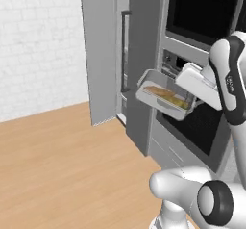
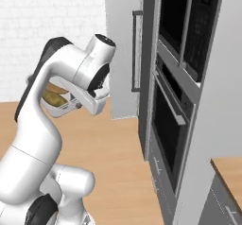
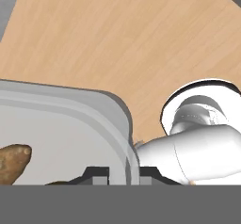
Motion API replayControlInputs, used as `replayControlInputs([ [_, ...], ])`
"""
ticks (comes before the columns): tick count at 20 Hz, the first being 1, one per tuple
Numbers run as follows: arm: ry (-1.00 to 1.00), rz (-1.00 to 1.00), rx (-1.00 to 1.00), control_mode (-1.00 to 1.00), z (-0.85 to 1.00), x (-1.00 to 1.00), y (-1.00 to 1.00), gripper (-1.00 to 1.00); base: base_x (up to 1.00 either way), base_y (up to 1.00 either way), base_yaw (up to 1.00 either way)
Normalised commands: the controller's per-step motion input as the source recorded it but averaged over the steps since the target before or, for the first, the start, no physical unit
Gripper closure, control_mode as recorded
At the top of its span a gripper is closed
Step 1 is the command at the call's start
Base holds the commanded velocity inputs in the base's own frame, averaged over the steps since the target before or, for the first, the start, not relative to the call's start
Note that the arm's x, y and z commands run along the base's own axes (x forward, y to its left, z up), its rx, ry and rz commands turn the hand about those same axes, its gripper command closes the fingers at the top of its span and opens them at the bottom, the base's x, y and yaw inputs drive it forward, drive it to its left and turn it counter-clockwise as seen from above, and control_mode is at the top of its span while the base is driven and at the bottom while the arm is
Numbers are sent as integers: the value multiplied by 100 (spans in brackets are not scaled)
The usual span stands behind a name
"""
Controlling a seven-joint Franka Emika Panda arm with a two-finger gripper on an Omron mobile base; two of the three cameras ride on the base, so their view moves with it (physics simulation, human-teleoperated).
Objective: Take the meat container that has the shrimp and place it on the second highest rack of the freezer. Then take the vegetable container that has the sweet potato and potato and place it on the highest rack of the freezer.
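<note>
Now, far left, white brick wall [image 1: 38, 45] and wood floor [image 1: 62, 160]. Next, open freezer [image 1: 103, 50] with long dark handle [image 1: 124, 50]. Right of that, vegetable container [image 1: 166, 95] up in the air, tilted, in front of the black oven [image 1: 202, 11], with sweet potato and potato [image 1: 168, 96] inside. Held at one rim by the hand [image 3: 127, 173], tips pinched thin on the tray wall. Looks stiff and light, but lumps could roll out. Best kept level, gripped firmly on the rim.
</note>
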Motion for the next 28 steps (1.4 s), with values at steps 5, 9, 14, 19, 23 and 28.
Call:
replayControlInputs([
  [5, 0, 0, 0, 100, 0, 0, 0, 100, 88, 52, 3],
  [9, 0, 0, 0, 100, 0, 0, 0, 100, 100, 21, -4],
  [14, 0, 0, 0, 100, 0, 0, 0, 100, 100, 36, -11],
  [19, 0, 0, 0, 100, 0, 0, 0, 100, 100, 60, -16],
  [23, 0, 0, 0, 100, 0, 0, 0, 100, 80, 27, -24],
  [28, 0, 0, 0, 100, 0, 0, 0, 100, 53, 20, -34],
])
